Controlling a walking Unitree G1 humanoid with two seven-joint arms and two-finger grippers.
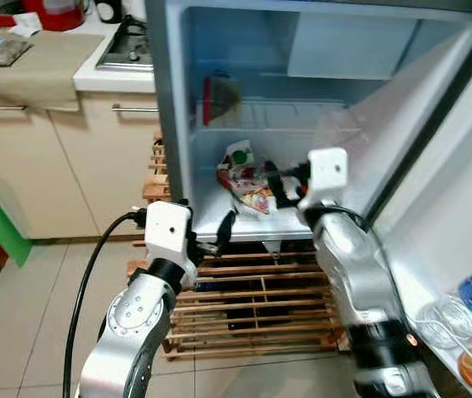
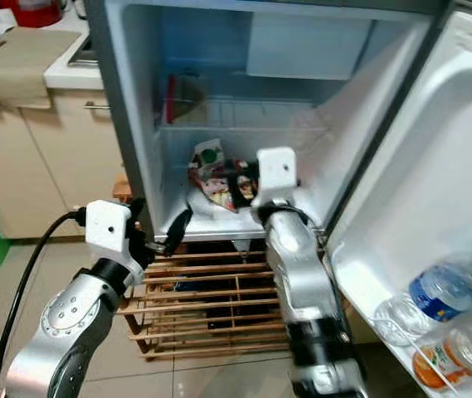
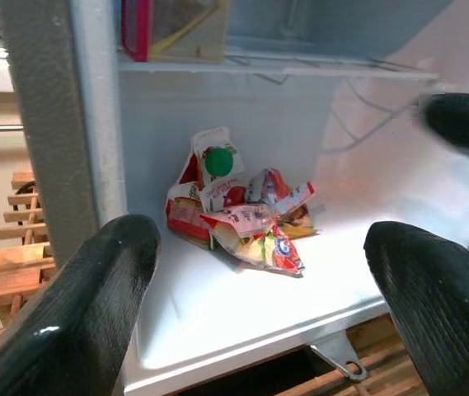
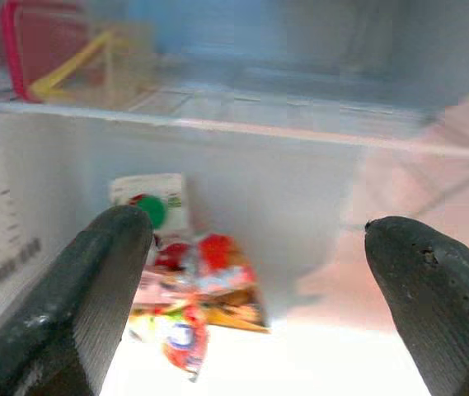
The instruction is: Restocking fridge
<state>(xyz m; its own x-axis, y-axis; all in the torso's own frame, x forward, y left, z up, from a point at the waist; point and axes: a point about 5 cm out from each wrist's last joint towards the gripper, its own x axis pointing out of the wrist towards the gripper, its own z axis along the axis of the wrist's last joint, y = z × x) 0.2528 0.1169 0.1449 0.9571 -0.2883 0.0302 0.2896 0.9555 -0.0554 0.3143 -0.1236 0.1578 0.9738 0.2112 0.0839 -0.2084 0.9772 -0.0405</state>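
The fridge (image 1: 169, 99) stands open. On its bottom shelf (image 1: 219, 225) lie a small carton with a green cap (image 1: 237, 157) and a heap of colourful snack packets (image 1: 252, 195). My right gripper (image 1: 281, 189) reaches inside just right of the packets, open and holding nothing; in the right wrist view the carton (image 4: 156, 202) and packets (image 4: 193, 297) lie ahead between its fingers (image 4: 110, 272). My left gripper (image 1: 219, 236) hangs open at the shelf's front edge, left of the packets (image 3: 259, 231). A red-lidded container (image 1: 219, 101) stands on the wire shelf above.
The fridge door (image 1: 451, 215) swings out to the right, with water bottles (image 2: 443, 290) and an orange-labelled bottle (image 2: 439, 361) in its lower rack. A wooden slat rack (image 1: 252, 298) sits under the fridge. Kitchen cabinets (image 1: 70, 157) and a hob (image 1: 128, 46) are at left.
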